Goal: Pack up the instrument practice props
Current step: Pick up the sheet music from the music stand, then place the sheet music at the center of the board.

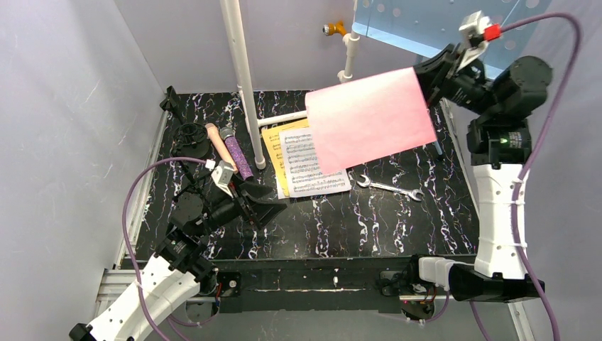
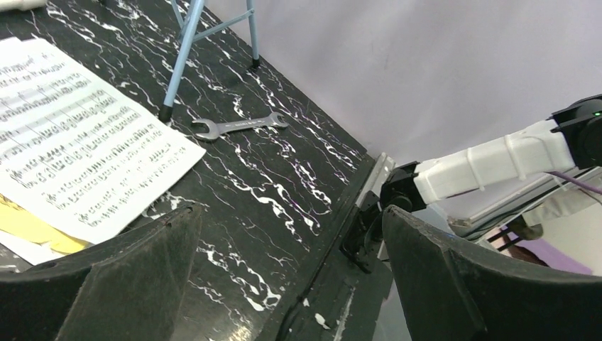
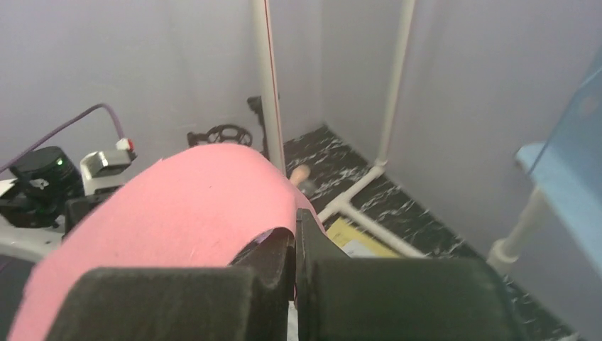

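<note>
Pink sheet (image 1: pixel 369 117) hangs in the air over the table's far right, its right edge pinched in the clenched right gripper (image 1: pixel 423 77). The left gripper (image 1: pixel 259 199) sits near left, jaws spread wide, grasping nothing. A white sheet-music page (image 1: pixel 312 167) lies mid-table.

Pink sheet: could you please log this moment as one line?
right end effector: shut on pink sheet, aloft | left end effector: open, empty

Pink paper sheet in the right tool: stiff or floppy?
Probably floppy: the pink paper sheet bows into an arch in the right-wrist view, pinched at one edge by the right tool. Likely light: that pinch alone holds it aloft. Fast swings may flap it.
</note>
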